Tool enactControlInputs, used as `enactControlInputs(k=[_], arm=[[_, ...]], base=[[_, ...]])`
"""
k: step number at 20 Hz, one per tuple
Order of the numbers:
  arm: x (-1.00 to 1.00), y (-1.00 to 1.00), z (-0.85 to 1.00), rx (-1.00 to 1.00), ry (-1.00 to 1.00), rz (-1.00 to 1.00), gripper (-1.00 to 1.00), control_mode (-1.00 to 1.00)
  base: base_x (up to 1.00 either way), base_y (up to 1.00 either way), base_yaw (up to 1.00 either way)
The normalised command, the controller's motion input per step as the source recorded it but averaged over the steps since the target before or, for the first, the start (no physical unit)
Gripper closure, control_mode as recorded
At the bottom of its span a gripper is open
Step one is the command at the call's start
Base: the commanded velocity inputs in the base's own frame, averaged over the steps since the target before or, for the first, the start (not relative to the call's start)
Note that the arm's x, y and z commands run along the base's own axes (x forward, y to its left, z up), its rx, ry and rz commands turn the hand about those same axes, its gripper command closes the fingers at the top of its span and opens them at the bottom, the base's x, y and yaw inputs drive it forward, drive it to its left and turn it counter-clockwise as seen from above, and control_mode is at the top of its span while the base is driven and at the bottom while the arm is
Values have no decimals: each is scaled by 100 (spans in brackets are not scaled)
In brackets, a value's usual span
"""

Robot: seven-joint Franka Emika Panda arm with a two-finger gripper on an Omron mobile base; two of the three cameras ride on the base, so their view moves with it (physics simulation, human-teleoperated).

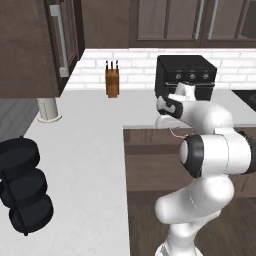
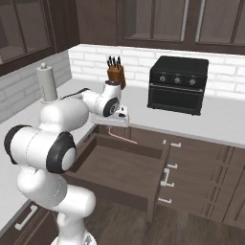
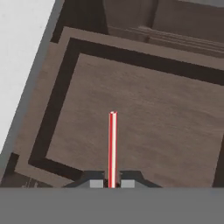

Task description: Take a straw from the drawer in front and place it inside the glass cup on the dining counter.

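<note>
One straw (image 3: 113,144) (base hidden) — gripper (image 3: 112,183) pinched.

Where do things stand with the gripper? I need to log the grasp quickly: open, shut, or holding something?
Gripper: shut on the thin pinkish-red drinking straw, raised above the open dark-brown wood drawer.

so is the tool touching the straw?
Touching. The hand view shows the straw pinched between the tool's two fingertips, no gap either side, above the open drawer.
</note>
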Motion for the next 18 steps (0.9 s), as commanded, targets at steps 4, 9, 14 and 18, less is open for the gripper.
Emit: enactControlInputs(k=[4, 9, 14, 18], arm=[[-88, 0, 100, 0, 0, -17, 100, -100], [-93, 2, 100, 0, -1, -12, 100, -100], [-98, 10, 98, -1, -3, -6, 100, -100], [-94, 9, 51, 0, -3, -6, 100, -100]], base=[[0, 0, 0], [0, 0, 0], [0, 0, 0], [0, 0, 0]])
